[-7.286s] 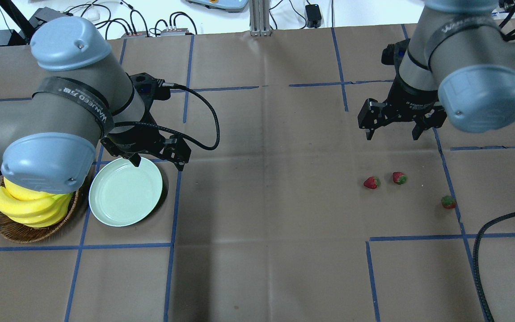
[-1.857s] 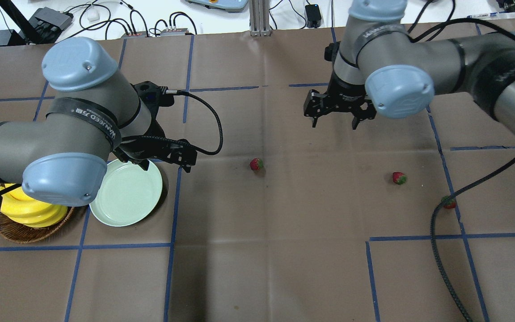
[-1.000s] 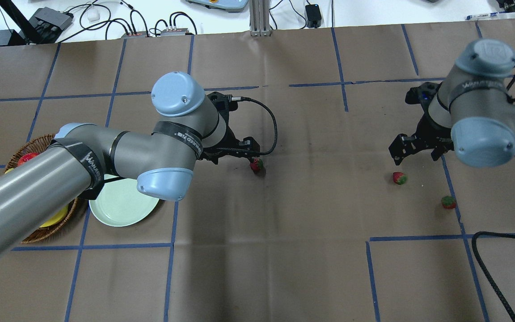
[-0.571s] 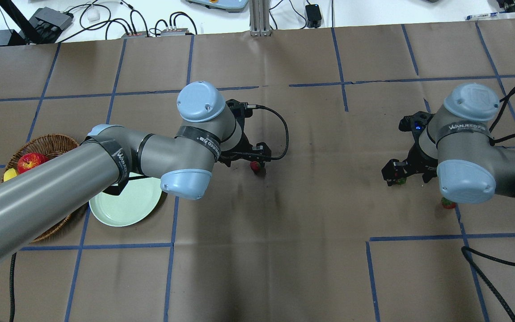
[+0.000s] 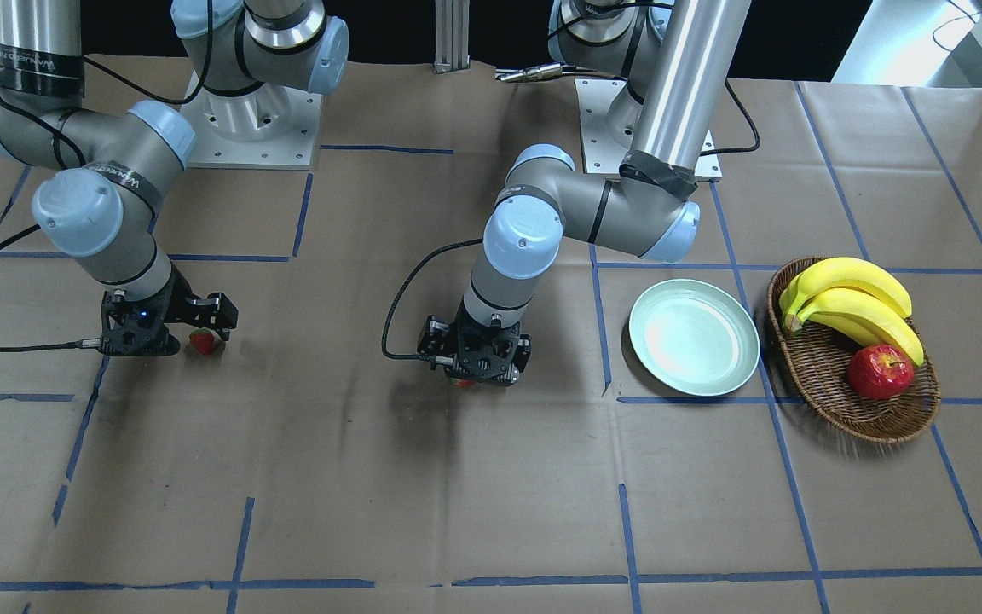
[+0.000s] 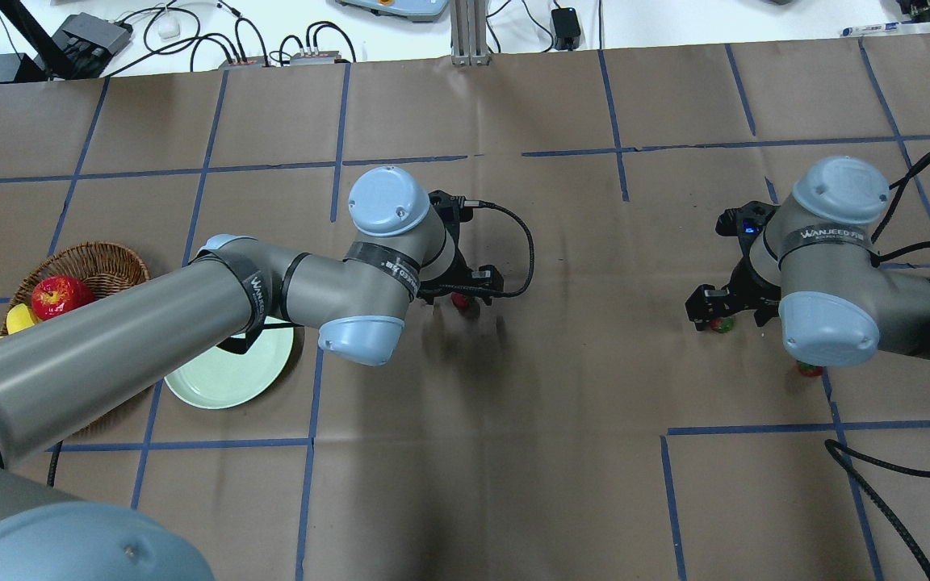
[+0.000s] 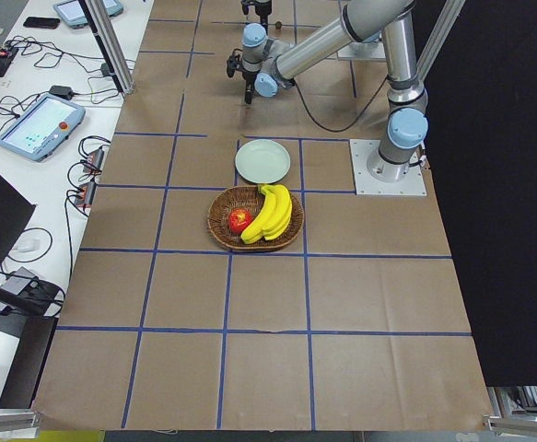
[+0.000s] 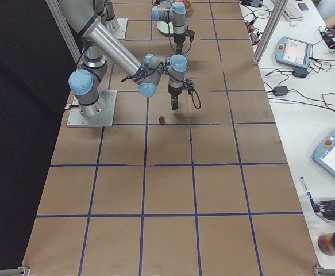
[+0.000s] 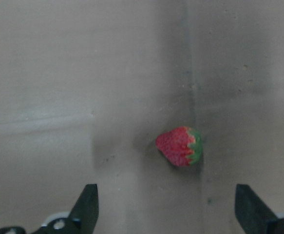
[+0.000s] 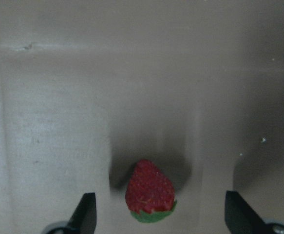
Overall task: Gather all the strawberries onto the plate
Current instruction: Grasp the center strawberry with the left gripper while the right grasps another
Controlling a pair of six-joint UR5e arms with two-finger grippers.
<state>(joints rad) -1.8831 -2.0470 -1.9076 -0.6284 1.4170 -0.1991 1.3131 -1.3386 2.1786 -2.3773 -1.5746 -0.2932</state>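
Three strawberries lie on the brown table. One strawberry [image 6: 460, 301] [image 9: 179, 146] lies mid-table between the open fingers of my left gripper [image 6: 465, 292] [image 9: 166, 197] [image 5: 476, 375]. A second strawberry [image 6: 722, 325] [image 10: 150, 191] [image 5: 202, 342] lies between the open fingers of my right gripper [image 6: 723, 315] [image 10: 161, 202], low over the table. The third strawberry [image 6: 809, 369] [image 8: 162, 120] lies loose beside the right arm's wrist. The pale green plate [image 5: 694, 337] [image 6: 223, 379] holds nothing and is partly hidden under my left arm in the overhead view.
A wicker basket [image 5: 883, 422] with bananas [image 5: 853, 298] and a red apple [image 5: 880, 372] stands just beyond the plate on the robot's left. A black cable [image 6: 877, 476] trails across the table on the right side.
The left gripper has come down over the middle strawberry and the right gripper over its strawberry. Earlier one strawberry went from the right group to mid-table.
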